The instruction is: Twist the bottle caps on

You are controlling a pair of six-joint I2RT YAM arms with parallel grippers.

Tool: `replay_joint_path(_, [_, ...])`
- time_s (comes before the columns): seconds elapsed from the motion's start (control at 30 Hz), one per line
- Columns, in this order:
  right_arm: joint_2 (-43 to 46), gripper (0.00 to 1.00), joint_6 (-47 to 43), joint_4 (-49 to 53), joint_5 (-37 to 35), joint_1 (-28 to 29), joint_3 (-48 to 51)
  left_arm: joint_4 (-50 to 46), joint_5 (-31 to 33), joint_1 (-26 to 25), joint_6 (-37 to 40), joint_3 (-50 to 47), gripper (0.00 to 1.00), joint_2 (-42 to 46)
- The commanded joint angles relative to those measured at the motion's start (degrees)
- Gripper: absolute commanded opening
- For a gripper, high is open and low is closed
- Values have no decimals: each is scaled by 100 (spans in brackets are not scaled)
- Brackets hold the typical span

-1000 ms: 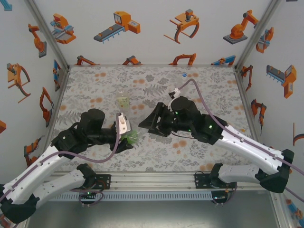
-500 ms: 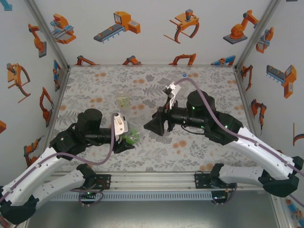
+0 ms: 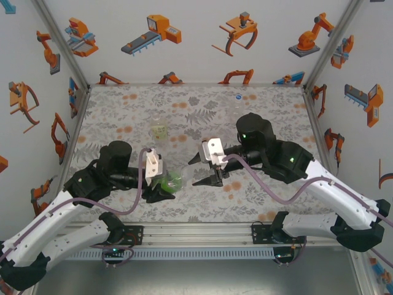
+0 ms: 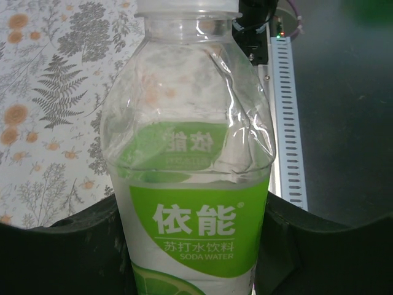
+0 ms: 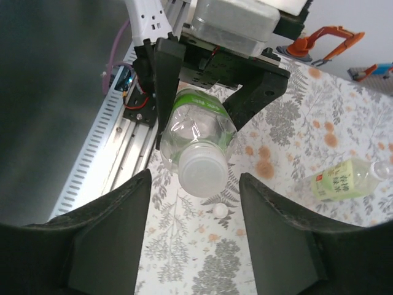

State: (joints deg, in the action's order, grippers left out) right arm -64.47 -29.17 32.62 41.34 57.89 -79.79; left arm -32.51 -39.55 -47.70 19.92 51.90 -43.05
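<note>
Left pincer (image 4: 196,236) is clamped on the green bottle (image 4: 193,153), held near the near edge of the bench (image 3: 276,110). A white cap (image 5: 202,173) is seated on it; how tight cannot be judged. Right pincer (image 3: 198,172) is held apart before it. A pale bottle (image 5: 344,179) is left lying mid-bench, seemingly uncapped, and a loose cap (image 5: 219,211) lies under the held bottle.

A green-labelled bottle (image 4: 190,184) marked "SODA WATER", its clear shoulder dented, is clamped off the desk (image 3: 123,110) in the left pincer (image 3: 164,183), neck pointing toward the right side. A white cap (image 5: 202,174) sits on its neck; how tightly cannot be told. A loose white cap (image 5: 219,211) lies on the desk just below that capped end. A pale yellow-green bottle (image 3: 159,130) lies on its side well apart, farther back on the desk, neck toward the far edge. What looks like the colourless bottle (image 3: 237,97) stands near the far edge, too small to make out.
</note>
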Motion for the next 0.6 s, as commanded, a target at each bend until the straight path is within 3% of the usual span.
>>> replay_joint_path(0.0, [-38, 51, -616, -38, 268, -6, -81, 107, -484, -37, -41, 133, 0, -42])
replay_joint_path(0.57, [-80, 41, -584, -227, 521, -10, 85, 116, -563, -37, -37, 144, 0, -67])
